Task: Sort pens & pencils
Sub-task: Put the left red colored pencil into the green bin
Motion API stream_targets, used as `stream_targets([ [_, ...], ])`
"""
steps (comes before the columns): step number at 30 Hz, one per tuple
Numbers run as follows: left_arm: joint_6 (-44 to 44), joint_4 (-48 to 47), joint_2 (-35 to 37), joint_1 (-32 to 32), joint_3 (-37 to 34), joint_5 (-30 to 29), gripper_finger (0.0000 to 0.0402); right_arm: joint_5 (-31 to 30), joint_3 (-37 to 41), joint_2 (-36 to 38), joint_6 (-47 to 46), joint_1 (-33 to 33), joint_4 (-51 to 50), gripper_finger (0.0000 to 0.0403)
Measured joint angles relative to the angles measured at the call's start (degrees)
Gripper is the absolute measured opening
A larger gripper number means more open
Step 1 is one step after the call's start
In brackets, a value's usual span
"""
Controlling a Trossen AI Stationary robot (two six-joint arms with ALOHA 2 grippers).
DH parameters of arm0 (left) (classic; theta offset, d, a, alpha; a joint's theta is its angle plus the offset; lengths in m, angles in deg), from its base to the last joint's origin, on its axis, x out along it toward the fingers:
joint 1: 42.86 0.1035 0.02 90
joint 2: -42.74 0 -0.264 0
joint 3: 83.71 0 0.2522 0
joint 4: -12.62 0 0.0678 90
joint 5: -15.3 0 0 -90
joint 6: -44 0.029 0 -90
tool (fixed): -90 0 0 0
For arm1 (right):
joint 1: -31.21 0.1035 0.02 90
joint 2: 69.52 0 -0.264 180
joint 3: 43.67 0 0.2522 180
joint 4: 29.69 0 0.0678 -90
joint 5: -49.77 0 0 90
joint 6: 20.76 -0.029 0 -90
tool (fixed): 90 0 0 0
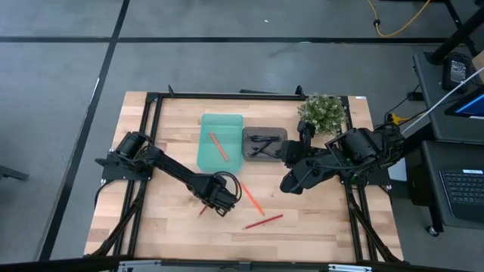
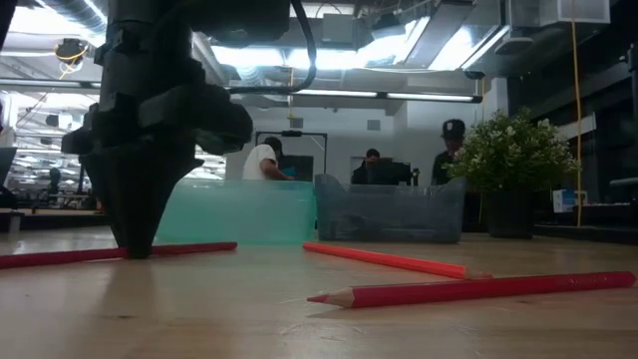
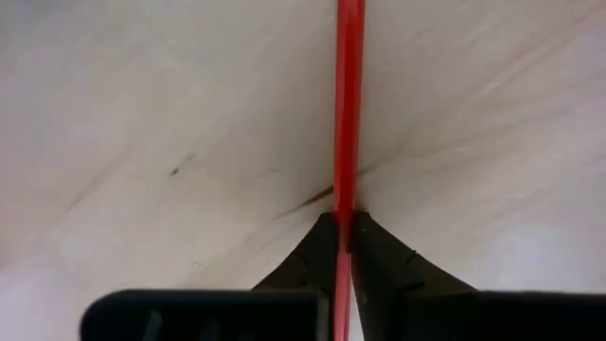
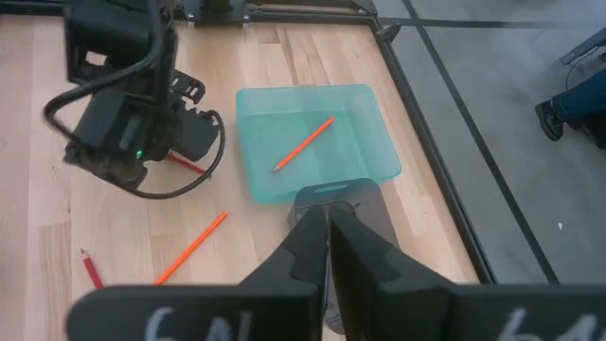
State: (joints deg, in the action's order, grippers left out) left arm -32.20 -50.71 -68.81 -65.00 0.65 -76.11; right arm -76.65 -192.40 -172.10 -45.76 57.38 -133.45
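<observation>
On the bare wood directly under the left gripper [image 3: 343, 248], a red pencil [image 3: 347, 104] is pinched crosswise between its fingertips, the long axis lying flat. The teal tray [image 1: 220, 142] lies just beyond; farther off, the right gripper [image 4: 329, 248] is held pressed together, empty, over the grey tray [image 1: 264, 143].

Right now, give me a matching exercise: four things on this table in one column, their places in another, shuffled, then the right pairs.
Things:
1. teal tray
2. grey tray
3. left gripper
4. potted plant

Places or states:
A. at the table's far right corner
B. closed on a red pencil lying on the wood
C. holds one orange pencil
D. holds black pens

Pairs: 1-C, 2-D, 3-B, 4-A
</observation>
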Motion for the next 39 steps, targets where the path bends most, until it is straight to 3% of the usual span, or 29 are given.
stream_targets([
  [8,-0.16,-16.30,-0.21,-0.54,8.19,-4.35,0.0013,0.00,0.00,0.00,-0.04,0.00,-0.01,0.0019],
  [18,-0.33,-18.64,-0.19,-1.75,13.16,-7.07,0.0013,-0.02,0.00,0.00,-0.02,0.00,0.00,0.0019],
  [26,-0.16,-29.81,-0.14,-1.60,21.43,-11.21,0.0013,-0.02,0.00,0.00,-0.02,0.00,-0.01,0.0019],
  [31,3.07,-38.54,-0.10,2.12,26.78,-12.86,0.0013,-0.02,0.00,0.00,0.00,0.00,0.21,0.0019],
  [39,14.35,-39.60,-0.03,12.57,28.92,-15.73,0.0014,-0.02,0.00,0.00,0.13,0.00,0.18,0.0019],
])
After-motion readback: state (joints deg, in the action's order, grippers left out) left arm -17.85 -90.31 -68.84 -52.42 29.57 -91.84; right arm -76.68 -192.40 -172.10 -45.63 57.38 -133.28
